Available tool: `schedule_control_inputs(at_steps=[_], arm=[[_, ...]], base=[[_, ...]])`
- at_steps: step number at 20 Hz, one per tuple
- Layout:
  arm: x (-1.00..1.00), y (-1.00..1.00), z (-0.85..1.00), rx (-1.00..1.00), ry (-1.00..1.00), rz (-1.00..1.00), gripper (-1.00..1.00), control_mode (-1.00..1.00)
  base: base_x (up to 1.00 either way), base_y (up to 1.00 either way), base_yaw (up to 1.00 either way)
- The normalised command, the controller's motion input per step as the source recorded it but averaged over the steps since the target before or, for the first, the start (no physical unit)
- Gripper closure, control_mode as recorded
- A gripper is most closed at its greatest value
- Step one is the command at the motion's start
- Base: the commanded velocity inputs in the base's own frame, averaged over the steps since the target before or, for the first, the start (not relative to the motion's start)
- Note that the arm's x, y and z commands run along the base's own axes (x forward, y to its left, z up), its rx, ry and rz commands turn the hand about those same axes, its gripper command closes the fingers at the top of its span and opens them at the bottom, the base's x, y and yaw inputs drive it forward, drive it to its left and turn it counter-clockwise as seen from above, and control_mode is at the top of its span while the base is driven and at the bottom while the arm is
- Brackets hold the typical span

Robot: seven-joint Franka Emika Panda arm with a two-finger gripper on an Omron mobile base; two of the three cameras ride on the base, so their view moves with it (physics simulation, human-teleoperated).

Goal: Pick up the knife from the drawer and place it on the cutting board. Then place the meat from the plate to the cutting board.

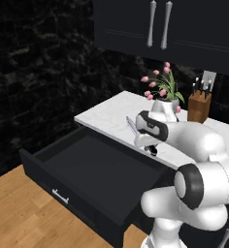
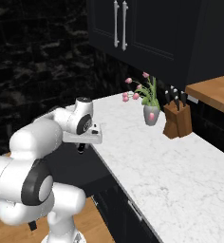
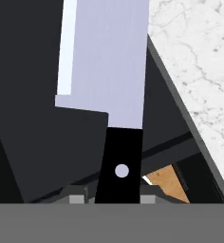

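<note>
Knife [image 3: 109,85] handle sits between the fingers [image 3: 76,198] at bottom centre of the hand view, fingers clamped on it; blade runs up-frame, long axis along the gripper line. Gripper [image 1: 146,145] mid-frame in the left base view, above the open drawer's [image 1: 63,193] back edge, blade tip over the white marble counter [image 2: 171,161]. Flower vase [image 2: 152,114] and knife block [image 2: 177,118] further back. Cutting board: can't place it.

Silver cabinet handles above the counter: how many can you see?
2. One silver handle and a second silver handle hang side by side on the dark upper cabinet, above the flower vase. Others may lie outside view.
</note>
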Motion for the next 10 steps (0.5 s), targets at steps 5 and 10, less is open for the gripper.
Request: schedule_control_inputs(at_steps=[5,10], arm=[[-0.4,0.13,0.0,-0.17,0.06,0.0,1.0,-1.0],[-0.16,-0.11,0.0,-0.03,0.0,0.0,1.0,-1.0]], base=[[0.0,0.0,0.0],[0.0,0.0,0.0]])
